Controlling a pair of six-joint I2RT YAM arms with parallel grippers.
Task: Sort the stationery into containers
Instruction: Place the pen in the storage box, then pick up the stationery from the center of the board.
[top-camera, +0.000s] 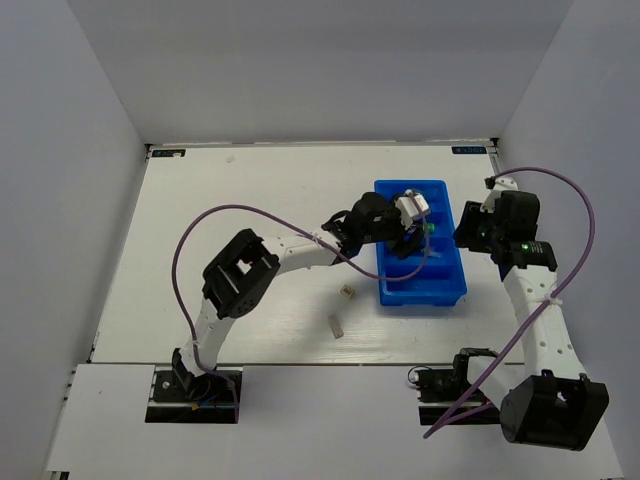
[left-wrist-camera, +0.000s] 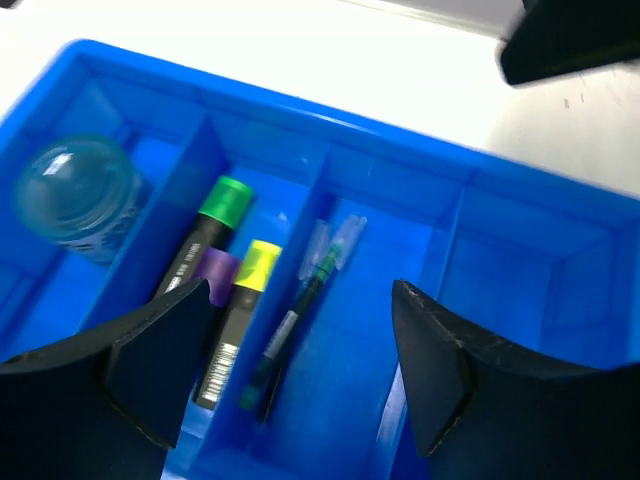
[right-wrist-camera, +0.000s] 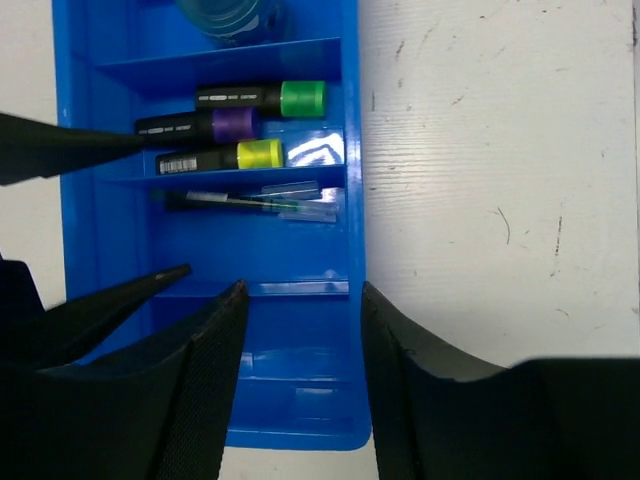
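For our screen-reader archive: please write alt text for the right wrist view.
A blue divided tray: three black markers with green, purple and yellow ends share one compartment, thin pens lie in the next. The open right gripper hangs over its wall.

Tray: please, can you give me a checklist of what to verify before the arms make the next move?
1. The left gripper is open and empty: ok.
2. The three markers are together in one compartment: ok.
3. The pens are in the next compartment: ok.
4. All stationery is inside the tray: not ok; two erasers lie on the table, left of it.
5. There is a free compartment for them: ok.
6. The right gripper is clear of the tray: ok; its open fingers are well above the long wall.
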